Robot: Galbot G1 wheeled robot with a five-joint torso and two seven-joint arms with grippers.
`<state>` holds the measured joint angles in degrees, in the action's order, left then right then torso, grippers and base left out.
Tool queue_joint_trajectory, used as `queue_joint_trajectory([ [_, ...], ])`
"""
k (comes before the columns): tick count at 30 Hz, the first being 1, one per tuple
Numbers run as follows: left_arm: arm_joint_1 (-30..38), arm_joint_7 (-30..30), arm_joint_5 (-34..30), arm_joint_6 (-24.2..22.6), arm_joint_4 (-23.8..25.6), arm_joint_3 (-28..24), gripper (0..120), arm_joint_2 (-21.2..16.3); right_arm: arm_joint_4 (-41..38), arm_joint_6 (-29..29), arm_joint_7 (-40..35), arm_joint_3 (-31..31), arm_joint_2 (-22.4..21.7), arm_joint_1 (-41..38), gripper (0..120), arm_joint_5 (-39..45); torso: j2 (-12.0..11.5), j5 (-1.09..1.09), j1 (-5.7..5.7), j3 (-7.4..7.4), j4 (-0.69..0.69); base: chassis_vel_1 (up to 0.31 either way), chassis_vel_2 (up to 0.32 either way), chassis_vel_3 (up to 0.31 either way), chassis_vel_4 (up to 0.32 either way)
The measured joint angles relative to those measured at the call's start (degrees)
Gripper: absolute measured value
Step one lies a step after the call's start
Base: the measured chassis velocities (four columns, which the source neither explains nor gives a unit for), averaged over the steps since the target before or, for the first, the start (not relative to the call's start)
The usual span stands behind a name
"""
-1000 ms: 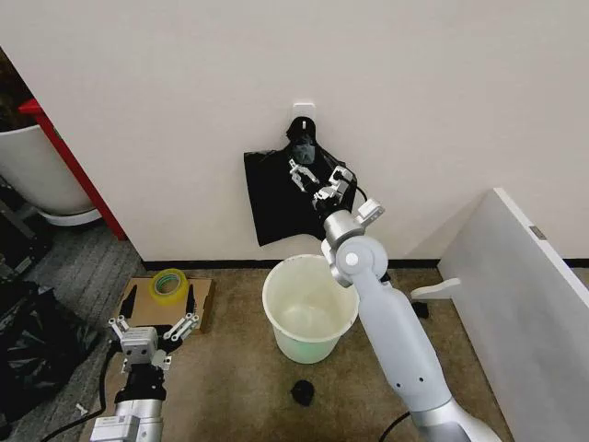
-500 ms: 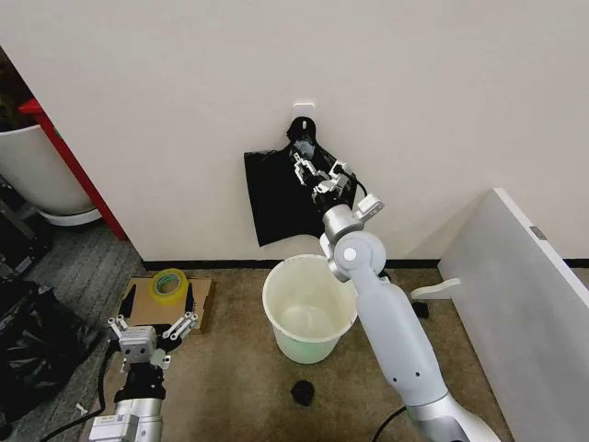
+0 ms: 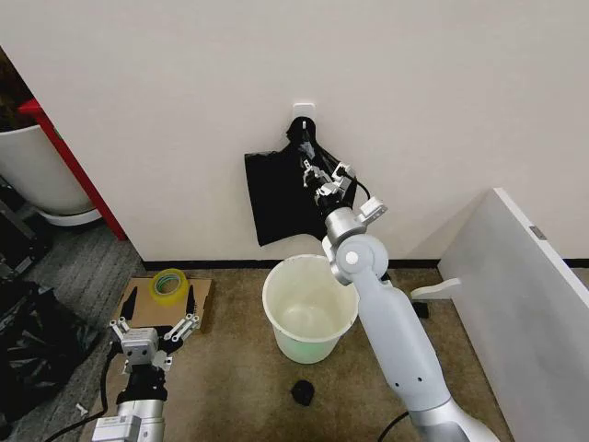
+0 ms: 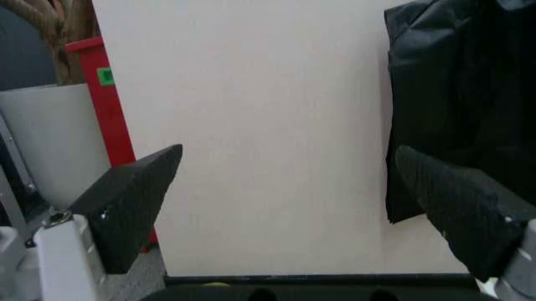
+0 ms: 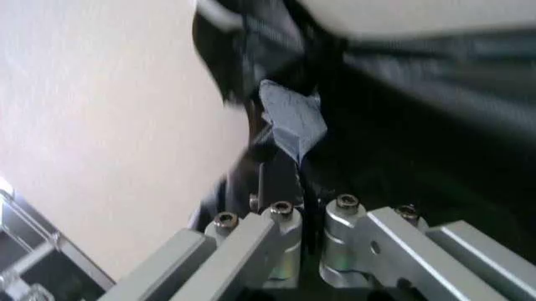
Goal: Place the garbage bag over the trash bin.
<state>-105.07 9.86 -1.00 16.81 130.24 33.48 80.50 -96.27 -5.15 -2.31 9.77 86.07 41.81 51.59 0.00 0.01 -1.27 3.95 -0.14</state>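
Right hand up against hanging black bag on wall, fingers together pinching plastic, seen close in right wrist view. Bin on floor below it. Left hand low, fingers apart, empty.

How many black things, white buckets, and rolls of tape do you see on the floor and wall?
Black things: 4, the bundle of black bags hanging on the wall, a small black scrap on the floor, the black plastic on the floor at far left and a black thing on the floor partly behind the right arm.
White buckets: 1, the trash bin.
Tape rolls: 1, the yellow-green tape roll on the cardboard.
Total: 6.
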Motion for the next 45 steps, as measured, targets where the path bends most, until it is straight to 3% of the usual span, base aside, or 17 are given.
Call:
queue_joint_trajectory([
  [8, 0.04, 0.07, 0.05, 0.0, -0.15, -0.22, 100, 0.01, -3.75, 1.03, 0.48, -1.45, -1.84, 6.38, 0, -12.51, 0.0, 0.0, 0.0, 0.0, 0.0, 0.0, 0.0, 0.0, 0.0],
  [14, 0.55, 0.08, 0.07, -0.06, -0.17, -0.72, 100, -0.07, -9.96, 3.05, 2.12, -2.55, -5.65, 15.15, 0, -22.2, 0.0, 0.01, 0.0, 0.0, -0.01, 0.0, 0.0, 0.0, 0.0],
  [30, 1.39, 0.07, 0.18, -0.14, -0.93, -1.6, 100, -0.22, -21.25, 10.45, 5.98, -1.59, -13.96, 34.64, 0, -35.42, 0.0, 0.0, 0.0, -0.01, -0.01, 0.0, 0.0, 0.0, 0.0],
  [38, 1.85, 0.08, 0.07, -0.3, -1.14, -1.85, 100, -0.5, -22.71, 16.57, 12.25, 0.83, -16.94, 41.15, 0, -40.23, 0.01, 0.0, 0.0, 0.0, -0.01, 0.0, 0.0, 0.0, 0.0],
  [45, 2.13, 0.06, 0.07, -0.6, -1.05, -2.31, 100, -0.51, -23.49, 23.19, 22.86, 3.68, -18.43, 44.74, 0, -46.05, 0.0, 0.0, 0.0, 0.0, 0.0, 0.0, 0.0, 0.0, 0.0],
])
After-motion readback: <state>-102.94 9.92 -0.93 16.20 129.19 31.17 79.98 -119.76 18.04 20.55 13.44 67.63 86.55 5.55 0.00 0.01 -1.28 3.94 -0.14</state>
